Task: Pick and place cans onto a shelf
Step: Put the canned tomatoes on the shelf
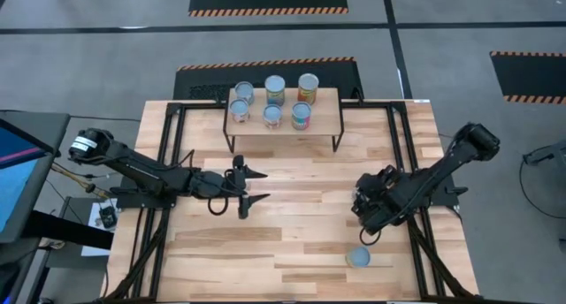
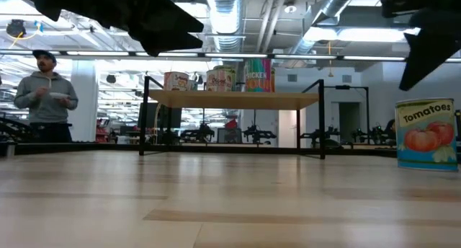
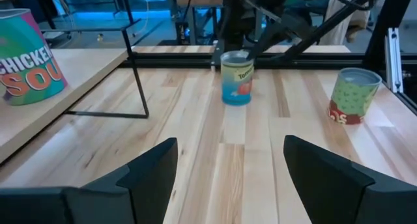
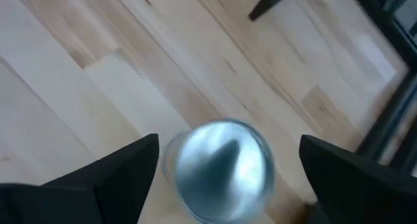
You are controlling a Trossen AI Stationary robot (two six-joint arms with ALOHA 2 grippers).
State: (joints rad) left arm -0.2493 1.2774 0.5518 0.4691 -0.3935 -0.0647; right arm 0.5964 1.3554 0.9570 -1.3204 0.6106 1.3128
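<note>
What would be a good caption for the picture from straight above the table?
Six cans stand on the shelf while the open right gripper hovers by another can.

Six cans (image 1: 274, 99) crowd the shelf (image 1: 329, 120), leaving bare plank only at its right end, while the bench (image 1: 292, 207) between both arms lies open.

Shelf (image 1: 323, 120): light-wood plank on thin black legs, far-centre of the table. Six cans (image 1: 275, 89) upright on it in two rows of three, shiny round tops, mixed labels; one reads "CHICKEN SOU…" (image 3: 26, 58). Tomato can (image 2: 426, 133), blue label, upright on the table near-right. Green/red can (image 3: 352, 96) also upright on the table, near the tomato can.
</note>
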